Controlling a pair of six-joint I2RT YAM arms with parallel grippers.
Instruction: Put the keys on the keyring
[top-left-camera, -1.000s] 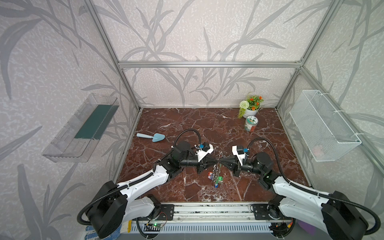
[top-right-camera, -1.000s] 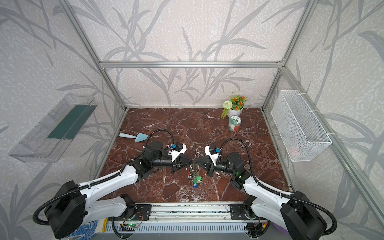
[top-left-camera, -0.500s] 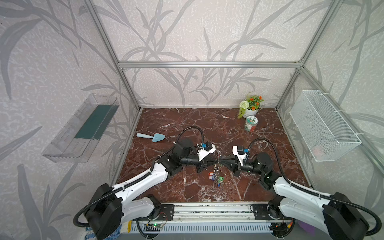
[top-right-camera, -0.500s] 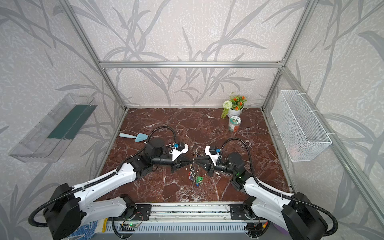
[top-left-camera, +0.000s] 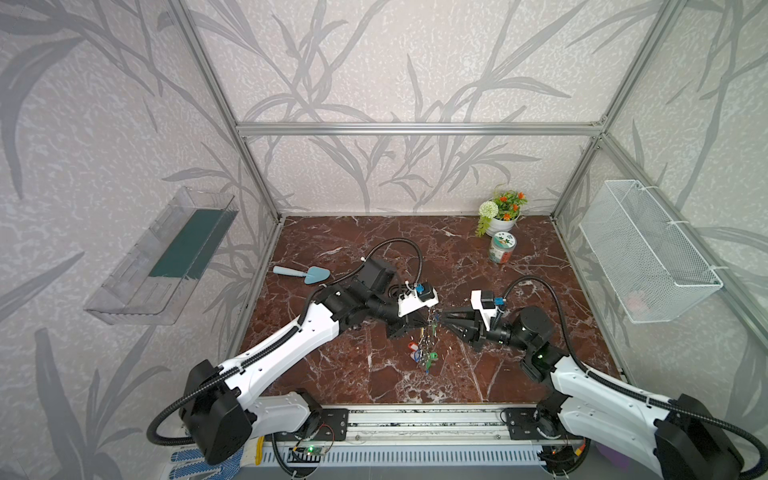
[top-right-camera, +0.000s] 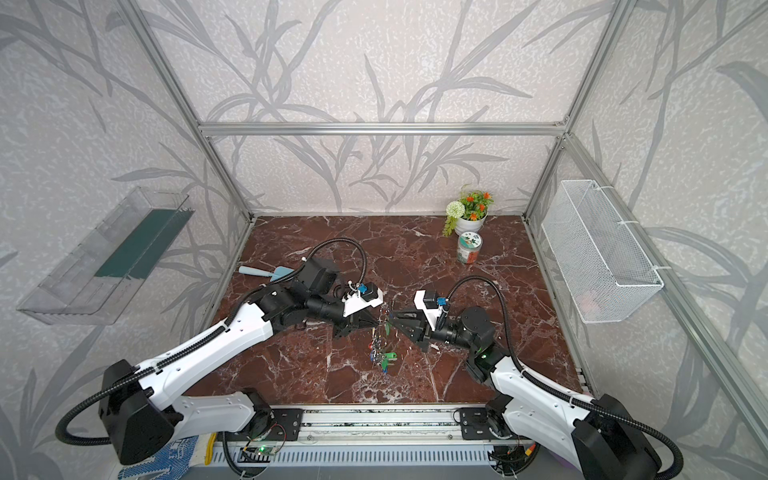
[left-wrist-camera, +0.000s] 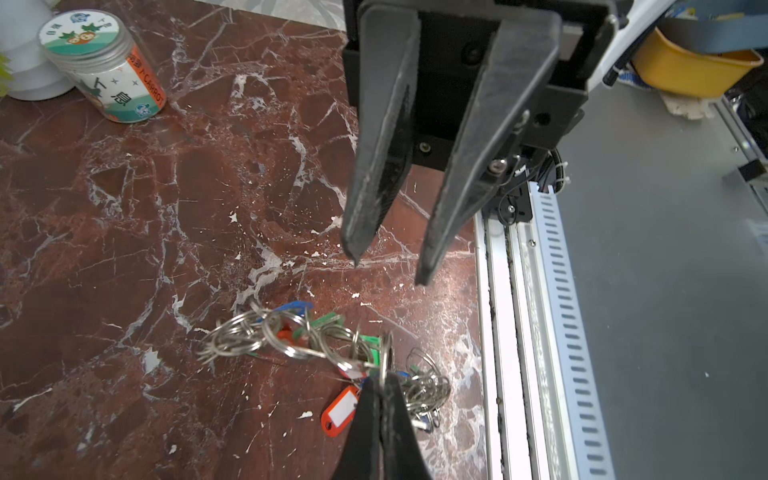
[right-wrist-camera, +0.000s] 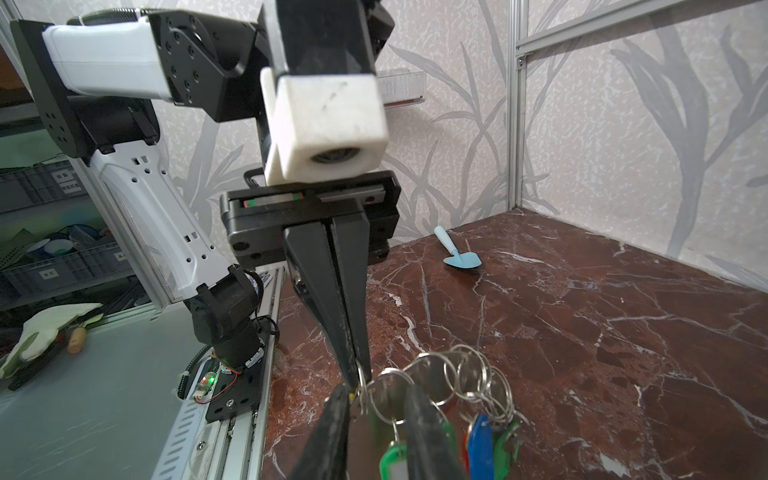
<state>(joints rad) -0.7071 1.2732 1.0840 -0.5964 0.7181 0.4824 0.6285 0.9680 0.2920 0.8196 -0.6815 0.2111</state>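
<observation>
- Noted blue trowel (top-left-camera: 305, 274) at left centre of the top views, lying where it lay a second ago on the counter (top-left-camera: 332, 232).
- Found left gripper (top-left-camera: 428, 320) just left of frame centre, its fingers (right-wrist-camera: 330, 307) clenched tip to tip on the wire of the keyring (top-left-camera: 427, 343). Same clamp as a second ago, no slackening seen.
- Placed keyring at frame centre in both top views, hanging from the left tips with red, blue and green tags bunched at its lower end. Cannot tell whether the lowest tags touch the counter.
- Looked for the keys with the yellow tag: caught only a sliver of yellow (right-wrist-camera: 352, 397) right at the clamped left tips in the right wrist view. Cannot tell from this whether threaded onto the hoop or merely pinched against it.
- Recorded the change at right of centre: right gripper (top-left-camera: 444, 323), closed at the bunch a second ago, has let go. Saw daylight between its fingers (left-wrist-camera: 382, 145) in the left wrist view, nothing gripped. Saw a few rings lying between them in the right wrist view, so not backed clear.
- Judged: whole bunch now carried by the left side alone. Read as either threading finished or a regrasp coming.
- Noted labelled jar (top-left-camera: 502, 248) at upper right, unmoved.
</observation>
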